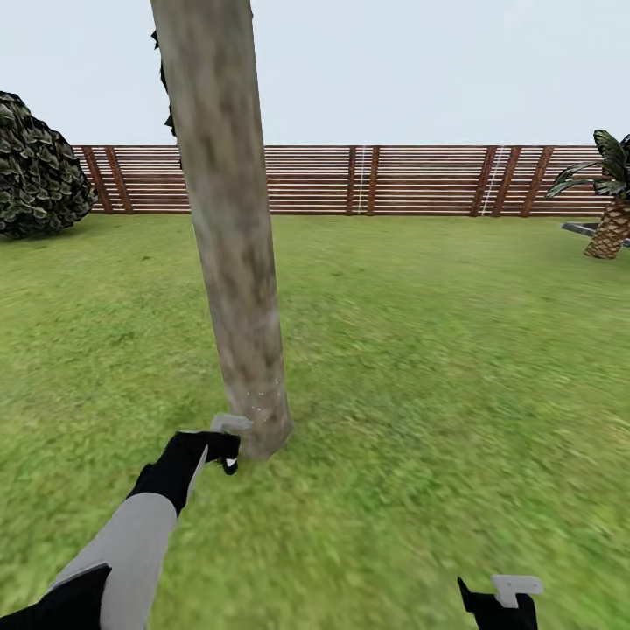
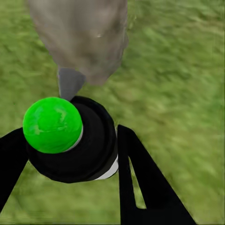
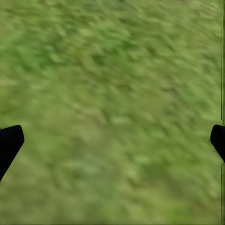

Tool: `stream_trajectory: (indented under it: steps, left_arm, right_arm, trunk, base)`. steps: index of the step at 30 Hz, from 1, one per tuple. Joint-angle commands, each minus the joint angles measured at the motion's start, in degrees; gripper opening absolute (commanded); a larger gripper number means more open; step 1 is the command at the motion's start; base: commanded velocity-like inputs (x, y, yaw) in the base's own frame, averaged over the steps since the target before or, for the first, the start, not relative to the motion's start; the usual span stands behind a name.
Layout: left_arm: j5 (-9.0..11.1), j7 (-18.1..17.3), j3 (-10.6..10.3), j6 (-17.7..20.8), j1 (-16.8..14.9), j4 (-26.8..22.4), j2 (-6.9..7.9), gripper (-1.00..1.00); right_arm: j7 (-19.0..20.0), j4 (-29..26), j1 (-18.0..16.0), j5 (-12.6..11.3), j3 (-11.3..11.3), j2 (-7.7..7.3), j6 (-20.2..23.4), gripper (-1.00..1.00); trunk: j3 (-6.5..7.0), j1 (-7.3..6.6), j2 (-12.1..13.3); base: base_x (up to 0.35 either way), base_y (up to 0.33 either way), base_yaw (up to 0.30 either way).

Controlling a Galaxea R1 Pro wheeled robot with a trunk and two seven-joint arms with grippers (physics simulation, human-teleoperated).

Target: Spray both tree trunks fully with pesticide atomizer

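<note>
A thick grey-brown tree trunk (image 1: 236,262) rises from the grass just ahead, left of centre. My left gripper (image 1: 229,451) sits low at its base, a little to the left, almost touching the bark. It is shut on the pesticide atomizer (image 2: 75,140), a black bottle whose round top shows bright green, held between the black fingers (image 2: 140,178) and pointing at the trunk (image 2: 79,37). A few pale specks dot the bark near the base. My right gripper (image 1: 503,604) hangs low at the right, open over bare grass (image 3: 112,93), with nothing between its fingers.
A brown slatted fence (image 1: 394,179) closes the lawn at the back. A dark leafy bush (image 1: 35,166) stands far left, and a short palm (image 1: 612,219) with a grey slab (image 1: 582,229) beside it far right. Open grass lies to the right of the trunk.
</note>
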Motion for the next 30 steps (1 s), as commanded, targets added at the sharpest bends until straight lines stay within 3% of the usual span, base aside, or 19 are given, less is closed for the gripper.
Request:
stream_trajectory:
  steps: [1,4,7,10,12,14,17,20,22,25,30]
  left_arm:
    - [-0.13,-0.73,0.53,0.75,-0.09,-0.96,1.1,-1.0]
    - [-0.1,-2.95,0.65,3.02,-0.09,-2.85,3.55,-1.0]
    - [-0.13,-3.52,0.44,3.49,-0.09,-3.21,3.03,-1.0]
    - [-0.19,-3.6,0.14,3.73,-1.13,-3.43,0.28,-1.0]
    - [-0.16,-3.6,0.06,3.88,-1.84,-3.48,-0.29,-1.0]
    - [-0.14,-3.64,0.07,4.95,-2.12,-4.74,-0.02,-1.0]
    - [-0.09,-3.9,0.2,9.05,-2.04,-10.64,1.27,-1.0]
    - [-0.27,-4.02,-0.29,12.13,-1.42,-15.27,1.19,-1.0]
    - [-0.3,-4.03,-0.38,12.44,-1.31,-15.77,0.96,-1.0]
    - [-0.17,-3.98,-3.48,12.58,-1.26,-15.91,0.81,-1.0]
    - [-0.06,-3.97,-4.06,12.59,-1.23,-15.85,0.73,-1.0]
  right_arm:
    - [0.45,-0.04,-0.06,0.23,-0.52,-0.1,-0.23,1.0]
    - [0.45,-0.07,-0.06,0.27,-0.59,-0.58,-0.22,1.0]
    - [0.45,0.0,-0.06,0.14,-0.61,-0.63,-0.21,1.0]
    - [0.39,0.16,-0.06,0.01,-0.68,-0.64,-0.26,1.0]
    - [0.37,0.18,-0.06,-0.01,-0.73,-0.64,-0.26,1.0]
    - [0.36,0.19,-0.06,-0.02,-0.74,-0.64,-0.25,1.0]
    - [0.4,0.19,-0.06,-0.03,-0.75,-0.64,-0.22,1.0]
    - [0.41,0.13,-0.06,-0.03,-0.75,-0.64,-0.21,1.0]
    - [0.42,0.11,-0.06,-0.03,-0.75,-0.64,-0.21,1.0]
    - [0.36,0.02,-0.06,-0.03,-0.83,-0.65,-0.21,1.0]
    - [0.37,0.01,-0.06,-0.03,-0.83,-0.68,-0.21,1.0]
  trunk:
    - [-0.06,-0.01,-0.02]
    - [-0.06,-0.01,-0.02]
    - [-0.06,-0.01,-0.02]
    - [-0.06,-0.01,-0.02]
    - [-0.06,-0.01,-0.02]
    - [-0.06,-0.01,-0.02]
    - [-0.06,-0.01,-0.02]
    - [-0.06,-0.01,-0.02]
    - [-0.06,-0.01,-0.02]
    - [-0.06,-0.01,-0.02]
    - [-0.06,-0.01,-0.02]
  base:
    - [0.0,0.0,0.0]
    - [0.0,0.0,0.0]
    - [0.0,0.0,0.0]
    - [0.0,0.0,0.124]
    - [0.0,0.0,0.245]
    - [0.0,0.0,0.268]
    - [0.0,0.0,0.201]
    - [0.0,0.0,0.043]
    - [0.0,-0.045,0.007]
    - [0.0,-0.232,0.001]
    - [0.001,-0.268,0.0]
